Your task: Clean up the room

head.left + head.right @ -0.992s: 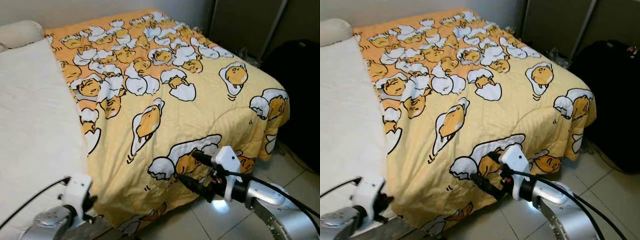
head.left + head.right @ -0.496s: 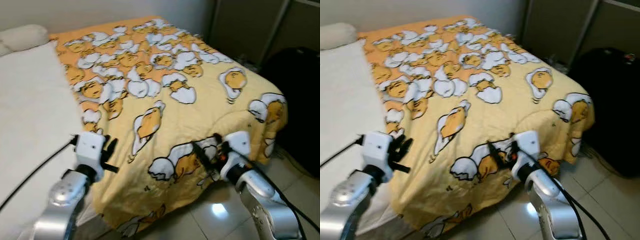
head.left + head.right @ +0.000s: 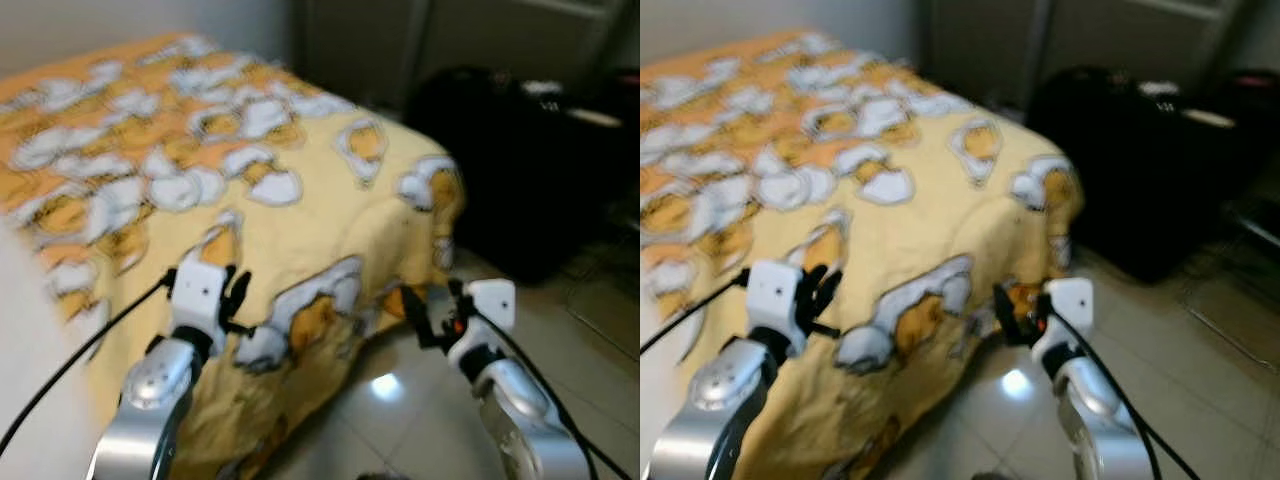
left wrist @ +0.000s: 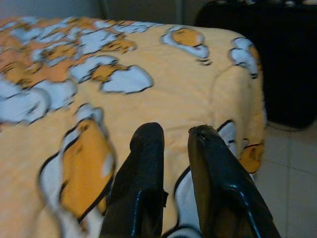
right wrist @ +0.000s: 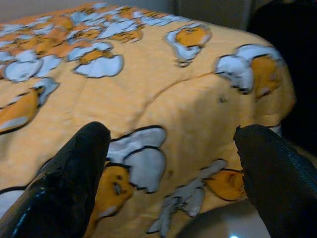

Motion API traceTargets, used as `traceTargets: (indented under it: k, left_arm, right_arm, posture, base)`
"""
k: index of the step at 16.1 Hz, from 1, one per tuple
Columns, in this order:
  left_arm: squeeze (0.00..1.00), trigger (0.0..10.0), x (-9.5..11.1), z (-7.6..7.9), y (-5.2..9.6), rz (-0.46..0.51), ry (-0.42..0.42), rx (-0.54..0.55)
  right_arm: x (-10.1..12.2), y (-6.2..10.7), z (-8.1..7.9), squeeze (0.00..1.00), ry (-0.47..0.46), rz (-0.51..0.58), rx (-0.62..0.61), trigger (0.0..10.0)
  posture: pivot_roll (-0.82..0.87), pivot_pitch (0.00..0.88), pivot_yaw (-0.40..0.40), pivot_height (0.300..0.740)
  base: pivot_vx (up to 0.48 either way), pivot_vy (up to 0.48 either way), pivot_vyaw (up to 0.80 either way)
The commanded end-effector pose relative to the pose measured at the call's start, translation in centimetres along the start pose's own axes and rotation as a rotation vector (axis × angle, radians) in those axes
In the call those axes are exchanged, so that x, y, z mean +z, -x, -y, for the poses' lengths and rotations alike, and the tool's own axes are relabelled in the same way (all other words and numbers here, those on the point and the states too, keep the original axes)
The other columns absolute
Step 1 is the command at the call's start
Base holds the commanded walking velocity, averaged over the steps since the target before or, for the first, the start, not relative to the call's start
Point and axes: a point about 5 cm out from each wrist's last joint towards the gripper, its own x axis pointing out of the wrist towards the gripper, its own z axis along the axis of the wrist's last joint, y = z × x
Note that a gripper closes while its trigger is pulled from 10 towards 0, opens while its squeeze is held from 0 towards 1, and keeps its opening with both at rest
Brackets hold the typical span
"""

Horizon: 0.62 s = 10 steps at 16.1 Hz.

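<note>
Reaching: my right gripper [image 3: 418,312], fingers wide apart, nearest the yellow egg-print quilt's [image 3: 300,210] hanging corner.
Left gripper [image 4: 171,144]: fingers nearly together, over quilt.

A yellow-and-orange quilted blanket [image 3: 300,200] is printed with a repeated cartoon pattern of white egg shapes with orange-yellow yolk figures, outlined in black. The glossy tiled floor [image 3: 420,400] is seen in pale beige-grey, with a white light reflection. A large black bag or case [image 3: 520,160] is seen beside the bed. Black fingers [image 4: 143,163], white wrist housings and silver arms are shown on both grippers.
</note>
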Motion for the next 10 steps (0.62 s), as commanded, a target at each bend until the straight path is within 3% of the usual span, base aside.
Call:
traceTargets:
  k: [1, 10]
  left_arm:
    - [0.00, 10.0, 0.00, 0.04, -0.07, 0.008, -0.012, -0.020]
    - [0.00, 10.0, -0.44, -0.32, -0.62, -0.001, -0.032, -0.035]
  right_arm:
    - [0.07, 0.02, 0.35, 0.00, 0.035, 0.008, -0.004, 10.0]
    - [-0.18, 0.62, 1.35, 0.00, 0.049, 0.016, -0.035, 10.0]
  posture:
    - [-0.10, 0.000, 0.018, 0.740]
    - [-0.12, 0.000, 0.037, 0.740]
  base:
    - [0.319, 0.000, -0.80]
    - [0.343, 0.000, -0.80]
